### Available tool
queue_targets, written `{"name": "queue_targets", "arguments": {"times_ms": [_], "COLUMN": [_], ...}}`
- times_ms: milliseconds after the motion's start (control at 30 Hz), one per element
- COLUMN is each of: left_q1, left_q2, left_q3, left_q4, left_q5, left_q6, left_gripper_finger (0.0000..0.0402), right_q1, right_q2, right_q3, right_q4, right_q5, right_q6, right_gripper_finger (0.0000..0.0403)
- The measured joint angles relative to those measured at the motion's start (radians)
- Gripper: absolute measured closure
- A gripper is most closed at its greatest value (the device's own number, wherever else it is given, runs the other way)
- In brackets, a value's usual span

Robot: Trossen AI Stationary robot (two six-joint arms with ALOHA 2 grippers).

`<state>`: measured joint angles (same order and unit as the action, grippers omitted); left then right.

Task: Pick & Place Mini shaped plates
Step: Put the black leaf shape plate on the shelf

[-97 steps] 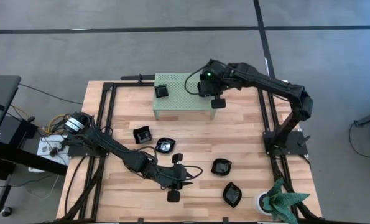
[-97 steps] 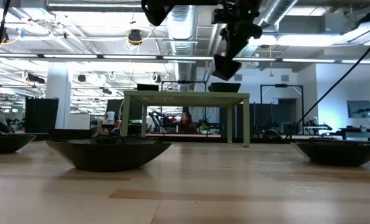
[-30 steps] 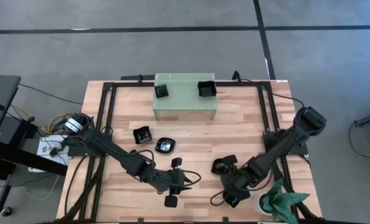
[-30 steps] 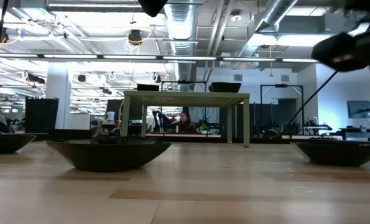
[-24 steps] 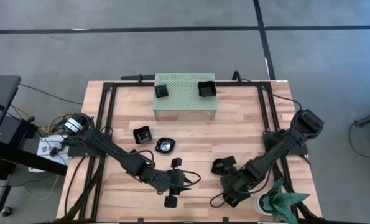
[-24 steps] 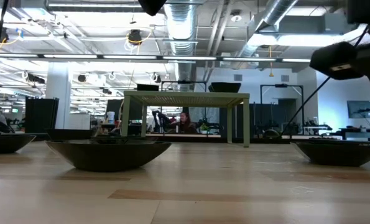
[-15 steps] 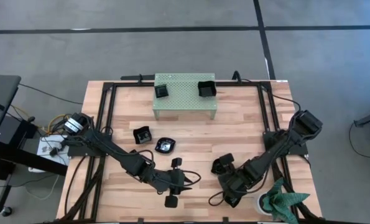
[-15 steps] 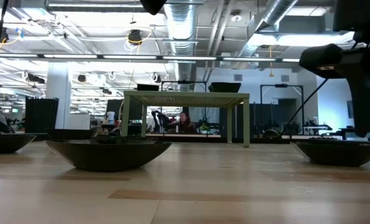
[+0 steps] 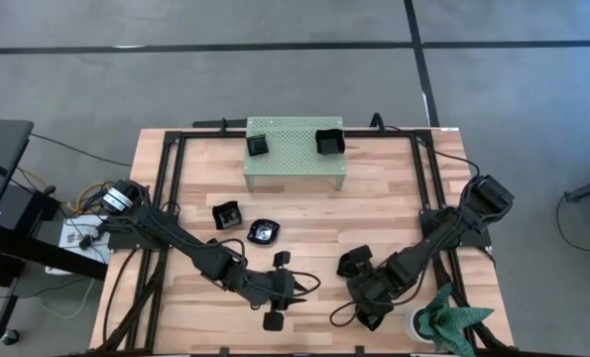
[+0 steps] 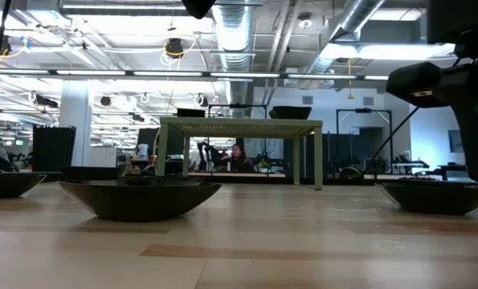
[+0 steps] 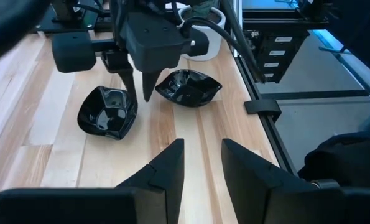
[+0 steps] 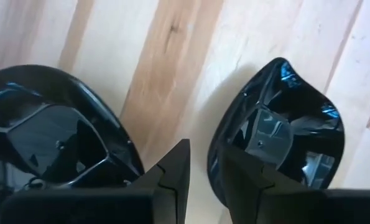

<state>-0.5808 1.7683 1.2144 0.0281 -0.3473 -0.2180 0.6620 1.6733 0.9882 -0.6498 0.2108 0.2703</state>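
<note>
Two black dishes lie side by side near the table's near right corner (image 9: 354, 264) (image 9: 372, 315). My right gripper (image 9: 367, 290) hangs over them, narrowly open, fingers pointing down into the gap between the faceted dish (image 12: 48, 140) and the wavy dish (image 12: 281, 130). The left wrist view shows its fingertips (image 11: 148, 93) just above the wood. My left gripper (image 9: 277, 289) waits open, well above the table's near middle. Two more dishes rest on the wood at centre left, a square one (image 9: 226, 213) and a round one (image 9: 263, 232). Two square ones sit on the green stand (image 9: 258, 145) (image 9: 329, 141).
The pale green perforated stand (image 9: 295, 164) stands at the far middle. A potted plant in a white pot (image 9: 443, 322) sits at the near right corner, close behind my right gripper. Black frame rails (image 9: 171, 198) run along the table's left and right sides.
My right gripper has moved from the green stand down to the two near-right dishes; in the low view one finger has come down into sight. The dishes have stayed where they were.
</note>
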Motion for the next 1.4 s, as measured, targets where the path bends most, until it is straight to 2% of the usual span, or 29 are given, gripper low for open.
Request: {"name": "queue_targets", "arguments": {"times_ms": [300, 1067, 1400], "left_q1": [0.0, 0.0, -0.002], "left_q2": [0.0, 0.0, 0.0], "left_q3": [0.0, 0.0, 0.0], "left_q4": [0.004, 0.018, 0.024], "left_q5": [0.0, 0.0, 0.0], "left_q6": [0.0, 0.0, 0.0], "left_gripper_finger": [0.0293, 0.0293, 0.0293], "right_q1": [-0.031, -0.031, -0.031], "right_q2": [0.0, 0.002, 0.102], "right_q3": [-0.011, -0.011, -0.006], "right_q4": [0.0, 0.0, -0.006], "right_q5": [-0.002, -0.028, -0.013], "right_q6": [0.016, 0.045, 0.044], "right_gripper_finger": [0.0326, 0.0326, 0.0326]}}
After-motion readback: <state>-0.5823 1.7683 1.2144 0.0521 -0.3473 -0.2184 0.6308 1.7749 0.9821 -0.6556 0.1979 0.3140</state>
